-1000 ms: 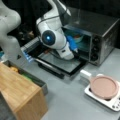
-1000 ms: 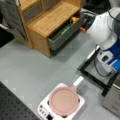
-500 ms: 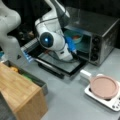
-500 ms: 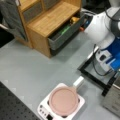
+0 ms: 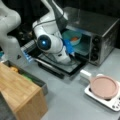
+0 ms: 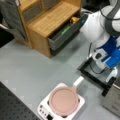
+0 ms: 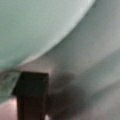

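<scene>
One arm reaches from the upper middle of a front view into the open oven (image 5: 100, 32), its gripper (image 5: 72, 51) at the oven mouth just below and left of the teal bowl (image 5: 72, 37), which sits inside the oven in the centre-right of the frame with something orange in it; in the wrist view the bowl (image 7: 37, 27) fills the upper left, very close, and one dark finger (image 7: 32, 95) stands at the lower left just under its rim, touching or nearly so. Whether the fingers are apart or together I cannot tell, since only one shows and the arm's white body hides the rest. The oven's door (image 5: 62, 65) lies folded down flat in the middle of the frame, under the arm. At the lower right of that view a pink pan (image 5: 103, 86) rests on a white hotplate (image 5: 110, 102), well apart from the oven mouth; in a front view from the far side the pan (image 6: 63, 100) is at the bottom centre with its pale handle pointing to the upper right. A wooden cabinet (image 6: 50, 22) fills the upper left there, its drawer (image 6: 66, 32) pulled open, with yellow and green things inside
</scene>
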